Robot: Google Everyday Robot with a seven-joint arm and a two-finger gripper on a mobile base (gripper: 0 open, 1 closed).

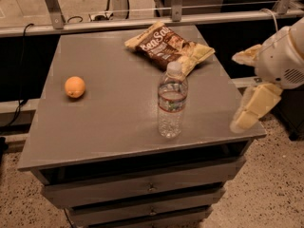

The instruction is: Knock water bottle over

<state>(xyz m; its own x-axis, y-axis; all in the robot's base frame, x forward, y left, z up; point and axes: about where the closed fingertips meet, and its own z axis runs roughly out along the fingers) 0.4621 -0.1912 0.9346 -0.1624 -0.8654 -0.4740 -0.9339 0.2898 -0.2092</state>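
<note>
The water bottle (172, 101) stands upright near the front middle of the grey table (114, 127). It is clear and ribbed, with a white cap and a thin red label band. My gripper (234, 93) hangs at the table's right edge, to the right of the bottle and about level with it. Its two pale fingers are spread apart, one above (247, 57) and one below (254, 109), with nothing between them. It does not touch the bottle.
A chip bag (166, 46) lies at the back of the table, just behind the bottle. An orange (75, 87) sits at the left. The table has drawers (142, 186) below. A metal rail (142, 20) runs behind it.
</note>
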